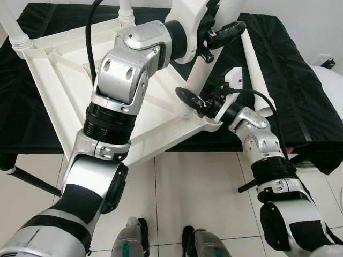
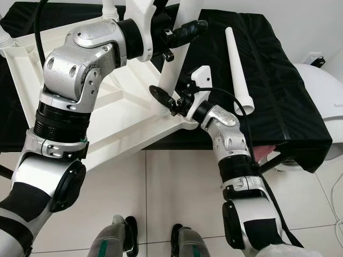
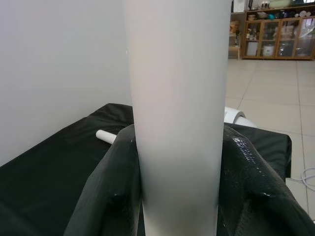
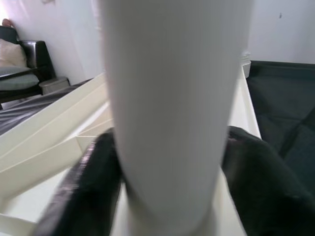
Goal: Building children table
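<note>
The white children's table (image 1: 59, 75) lies upside down on a black-covered table. A white table leg (image 1: 198, 75) stands tilted at its near right corner. My left gripper (image 1: 217, 37) is shut on the upper part of this leg. My right gripper (image 1: 188, 100) is shut on the leg's foot, just above the corner socket. In the left wrist view the leg (image 3: 177, 98) runs between the black fingers (image 3: 103, 196). The right wrist view shows the same leg (image 4: 172, 98) clasped by the fingers (image 4: 266, 182). A loose white leg (image 1: 257, 69) lies on the black cloth to the right.
Two more legs (image 1: 13, 29) (image 1: 126, 10) stand in the far corners of the upturned table. A white rounded object (image 2: 321, 91) sits on the floor at the right. The tiled floor (image 1: 198, 193) lies below, with my feet at the near edge.
</note>
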Available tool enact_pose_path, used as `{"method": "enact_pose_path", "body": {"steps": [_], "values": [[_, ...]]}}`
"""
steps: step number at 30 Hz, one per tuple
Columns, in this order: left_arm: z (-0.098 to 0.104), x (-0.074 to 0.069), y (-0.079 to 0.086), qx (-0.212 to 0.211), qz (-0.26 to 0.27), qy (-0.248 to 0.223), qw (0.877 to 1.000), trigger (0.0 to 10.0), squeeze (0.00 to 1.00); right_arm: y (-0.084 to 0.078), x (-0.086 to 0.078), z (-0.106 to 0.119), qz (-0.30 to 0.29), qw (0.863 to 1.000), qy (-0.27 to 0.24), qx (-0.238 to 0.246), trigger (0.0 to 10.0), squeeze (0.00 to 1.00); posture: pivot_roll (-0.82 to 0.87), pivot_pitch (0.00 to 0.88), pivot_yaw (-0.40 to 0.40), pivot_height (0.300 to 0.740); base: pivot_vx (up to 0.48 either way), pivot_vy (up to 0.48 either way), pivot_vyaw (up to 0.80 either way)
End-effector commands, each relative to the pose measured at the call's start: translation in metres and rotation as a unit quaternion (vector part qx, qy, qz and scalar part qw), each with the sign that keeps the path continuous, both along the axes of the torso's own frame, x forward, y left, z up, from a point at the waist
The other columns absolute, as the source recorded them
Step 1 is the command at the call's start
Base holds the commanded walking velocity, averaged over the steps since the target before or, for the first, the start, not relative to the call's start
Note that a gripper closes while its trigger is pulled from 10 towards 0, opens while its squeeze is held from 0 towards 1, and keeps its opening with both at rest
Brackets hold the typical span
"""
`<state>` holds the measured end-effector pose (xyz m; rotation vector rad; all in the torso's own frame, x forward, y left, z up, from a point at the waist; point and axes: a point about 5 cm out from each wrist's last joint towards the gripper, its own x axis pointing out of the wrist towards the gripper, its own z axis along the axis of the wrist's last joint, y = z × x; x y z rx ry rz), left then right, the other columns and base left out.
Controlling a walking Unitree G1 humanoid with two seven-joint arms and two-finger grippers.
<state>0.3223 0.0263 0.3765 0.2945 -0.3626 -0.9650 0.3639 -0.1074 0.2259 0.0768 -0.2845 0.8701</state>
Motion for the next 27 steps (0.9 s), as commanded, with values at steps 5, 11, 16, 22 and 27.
{"method": "enact_pose_path", "body": {"steps": [5,11,16,22,27], "values": [[0.013,-0.006,-0.002,-0.021,0.016,-0.031,0.999,10.0,0.0,-0.001,-0.003,-0.003,0.0,1.0,0.011,0.011,6.6,0.0,-0.01,0.156,-0.08,0.74,0.0,0.0,0.0],[0.013,-0.006,-0.003,-0.02,0.013,-0.029,0.999,10.0,0.0,0.002,-0.003,-0.004,0.002,1.0,0.015,0.018,10.0,0.0,-0.01,0.161,-0.077,0.74,0.0,0.0,0.0],[0.013,-0.007,-0.004,-0.02,0.012,-0.029,0.999,10.0,0.0,0.005,-0.003,-0.004,-0.001,1.0,0.018,0.025,10.0,0.0,-0.01,0.164,-0.076,0.74,0.0,0.0,0.0],[0.013,-0.007,-0.005,-0.021,0.012,-0.029,0.999,10.0,0.0,0.007,-0.002,-0.003,-0.008,0.999,0.021,0.036,10.0,0.0,-0.01,0.169,-0.073,0.74,0.0,0.0,0.0],[0.014,-0.007,-0.005,-0.021,0.013,-0.029,0.999,10.0,0.0,0.007,-0.002,-0.003,-0.012,0.999,0.023,0.043,10.0,0.0,0.0,0.17,-0.074,0.74,0.0,0.0,0.0]]}}
